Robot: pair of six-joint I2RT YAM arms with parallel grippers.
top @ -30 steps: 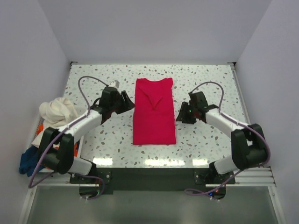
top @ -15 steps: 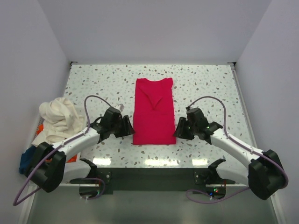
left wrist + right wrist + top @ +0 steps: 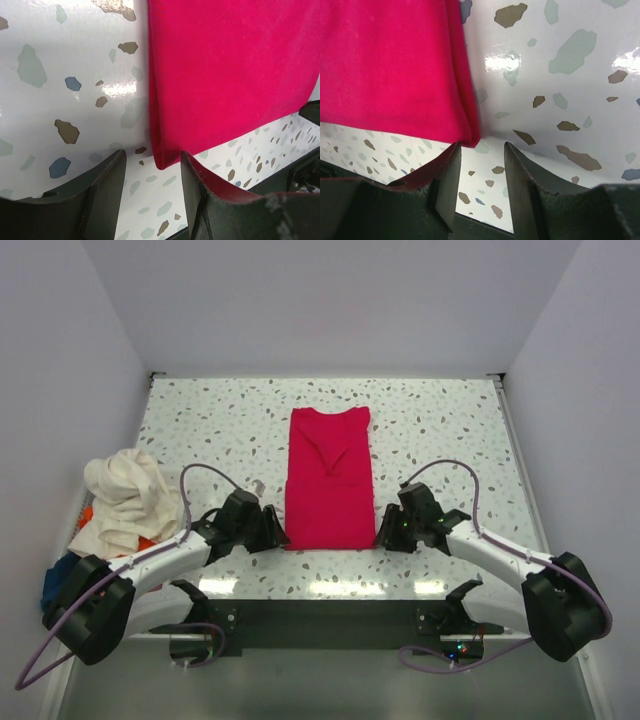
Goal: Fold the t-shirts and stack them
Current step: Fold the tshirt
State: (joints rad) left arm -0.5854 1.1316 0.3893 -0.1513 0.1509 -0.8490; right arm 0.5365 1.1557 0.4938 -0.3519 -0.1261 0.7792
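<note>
Nearest the arm bases and well to the left of the crimson t-shirt [image 3: 330, 485], a dark blue t-shirt [image 3: 58, 585] lies crumpled. At the crimson t-shirt's near left corner the left gripper [image 3: 276, 536] sits low over the speckled table [image 3: 440, 420], its fingers [image 3: 107, 185] spread apart with the cloth corner between them, unpinched. At the near right corner the right gripper [image 3: 385, 536] does the same, fingers parted around that corner. Farther back, well left of the crimson t-shirt, a strip of orange t-shirt [image 3: 150, 544] shows beneath a heaped cream t-shirt [image 3: 125, 495]. The crimson t-shirt itself lies flat, folded into a long narrow rectangle, neckline at its far end
</note>
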